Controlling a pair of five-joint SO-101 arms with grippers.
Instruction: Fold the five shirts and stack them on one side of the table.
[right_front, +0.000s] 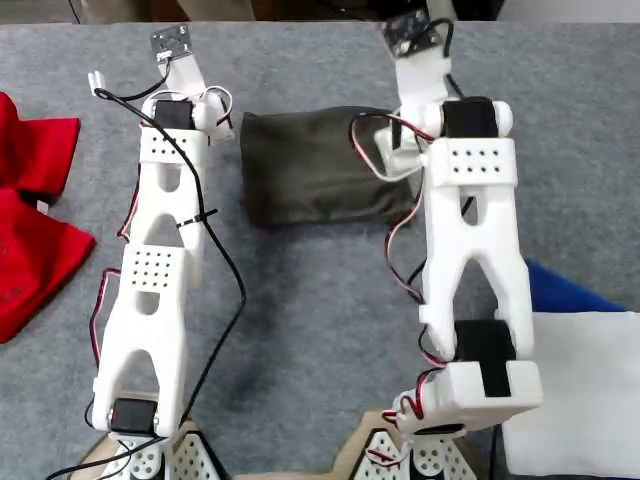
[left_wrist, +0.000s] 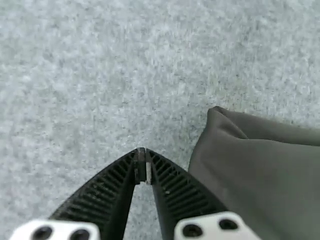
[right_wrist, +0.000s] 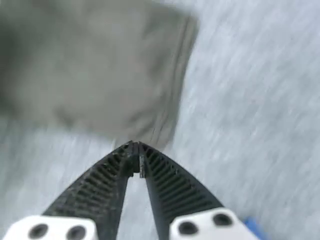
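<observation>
**Left fingers** (left_wrist: 112, 187): tips pressed together, holding nothing. They are poised over bare tabletop (left_wrist: 100, 65), just beside a corner of the olive shirt (left_wrist: 260, 170).

**Right fingers** (right_wrist: 172, 187): also closed tip to tip and empty, at the opposite end of the same shirt. Judged reason: the shirt is already a compact folded rectangle, so both arms flank it with nothing left to pinch.

**Olive shirt:** folded and lying flat toward the far middle of the tabletop, between the two arms. It is well apart from any pile, so stacking it appears to be the step outstanding.

**Red shirts** (right_front: 30, 210): loose and rumpled at the left edge, probably awaiting folding.

**White shirt** (right_front: 580, 390): flat at the right near corner, with blue cloth (right_front: 555, 288) showing at its far edge. This is likely the stack.

**Obscured:**
- The right arm (right_front: 470, 230) and its cables cover the olive shirt's right end.
- The red shirts and the white pile run out of frame.
- The layers in the pile cannot be counted.
- Whether the blue cloth lies under the white cannot be told.
</observation>
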